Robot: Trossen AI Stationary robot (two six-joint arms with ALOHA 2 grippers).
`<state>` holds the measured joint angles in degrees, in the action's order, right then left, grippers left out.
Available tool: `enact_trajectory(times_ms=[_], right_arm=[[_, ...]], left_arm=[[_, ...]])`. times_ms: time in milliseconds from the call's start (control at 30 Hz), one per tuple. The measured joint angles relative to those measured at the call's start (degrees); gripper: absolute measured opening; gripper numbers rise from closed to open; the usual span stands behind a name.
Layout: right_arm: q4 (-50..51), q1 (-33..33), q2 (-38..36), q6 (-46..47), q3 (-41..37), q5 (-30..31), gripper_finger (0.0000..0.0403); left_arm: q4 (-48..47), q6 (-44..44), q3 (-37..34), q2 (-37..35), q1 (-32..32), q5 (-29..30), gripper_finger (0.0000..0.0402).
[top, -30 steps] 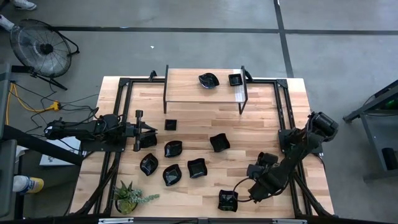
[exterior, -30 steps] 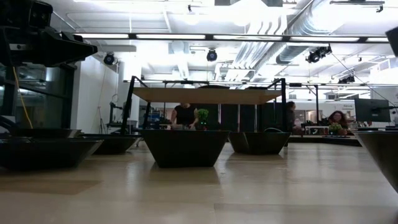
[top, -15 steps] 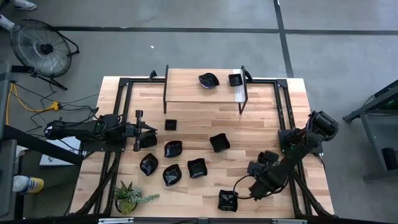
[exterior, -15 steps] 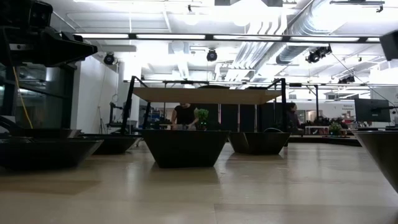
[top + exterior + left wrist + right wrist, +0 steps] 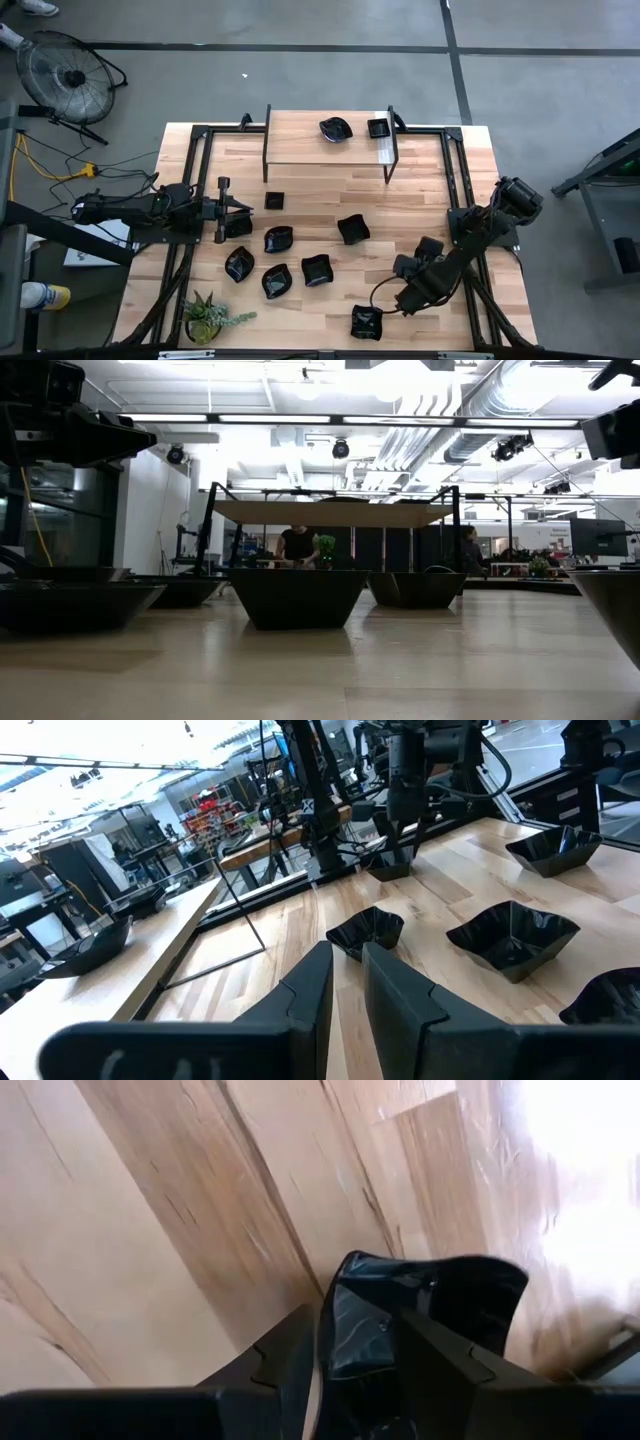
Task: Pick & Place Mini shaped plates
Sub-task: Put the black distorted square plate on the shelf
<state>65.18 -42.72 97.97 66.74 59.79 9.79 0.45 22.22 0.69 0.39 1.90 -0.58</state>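
Right gripper (image 5: 350, 1355) fingers straddle a glossy black wavy-edged plate (image 5: 425, 1315); contact unclear.

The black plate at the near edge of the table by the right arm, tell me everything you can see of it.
The small glossy black plate with upturned, folded corners sits on the light wooden table near its front edge, apart from the other black dishes. It looks like shiny plastic or glazed ceramic. The right gripper is at it: the wrist view shows one rim between the jaws, though whether they press on it cannot be told.
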Motion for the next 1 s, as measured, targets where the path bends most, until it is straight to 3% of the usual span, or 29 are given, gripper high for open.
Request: enact_trajectory(times_ms=[1000], right_arm=[[-4.04, 1.95, -0.01, 4.30, -1.30, -4.06, 0.0129]], left_arm=[[0.00, 0.02, 0.00, -0.01, 0.00, 0.00, 0.0056]])
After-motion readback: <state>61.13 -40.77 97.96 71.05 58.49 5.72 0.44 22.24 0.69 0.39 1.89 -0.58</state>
